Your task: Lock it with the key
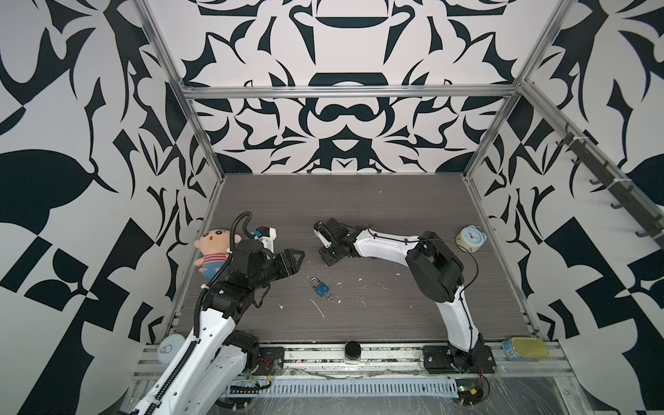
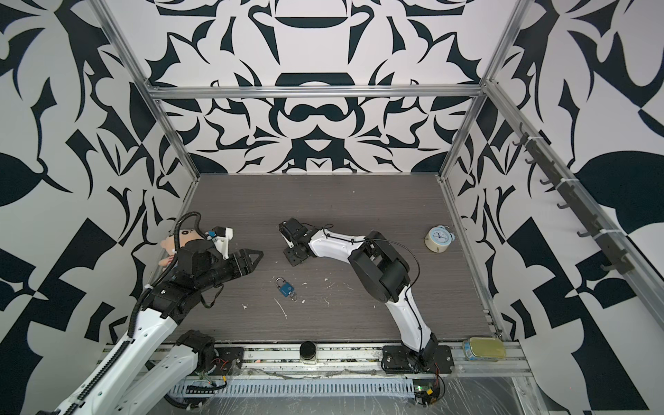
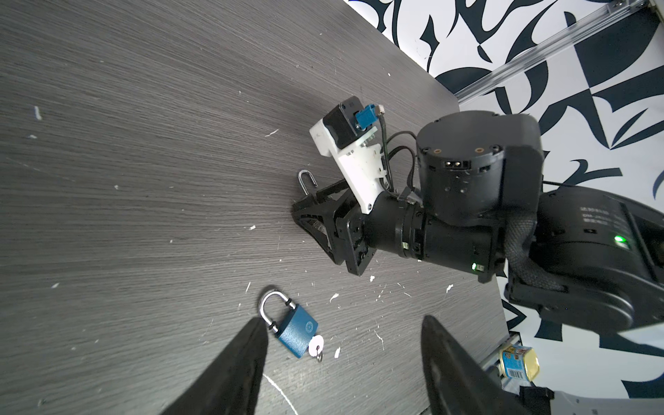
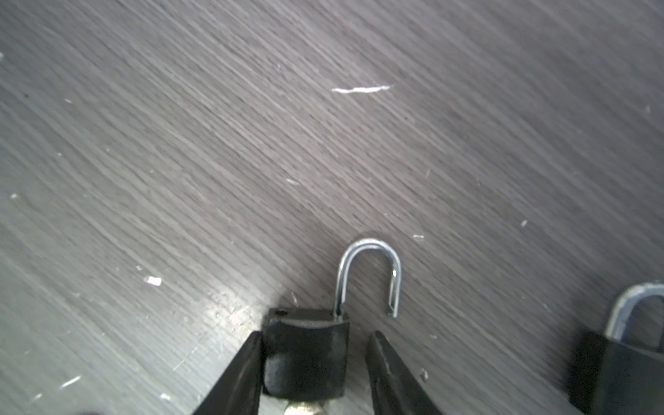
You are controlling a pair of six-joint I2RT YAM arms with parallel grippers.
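A black padlock [image 4: 305,359] sits on the table with its shackle [image 4: 370,276] swung open. My right gripper [image 4: 315,336] is open around its body: one finger touches a side and the other stands a small gap off. A brass-coloured piece [image 4: 305,407] pokes out under the body, cut off by the frame edge. In the left wrist view only this lock's shackle [image 3: 307,181] shows past the right gripper [image 3: 300,212]. A blue padlock [image 1: 322,288] lies flat mid-table with its shackle closed and a silver key [image 3: 316,346] in its base. My left gripper [image 3: 345,359] hovers open just left of it.
A second padlock [image 4: 625,359], dark and blurred, shows at the right wrist view's edge. A plush doll [image 1: 215,251] lies by the left wall behind the left arm. An alarm clock [image 1: 470,239] stands at the right. A jar [image 1: 352,352] and a tin [image 1: 524,348] rest on the front rail.
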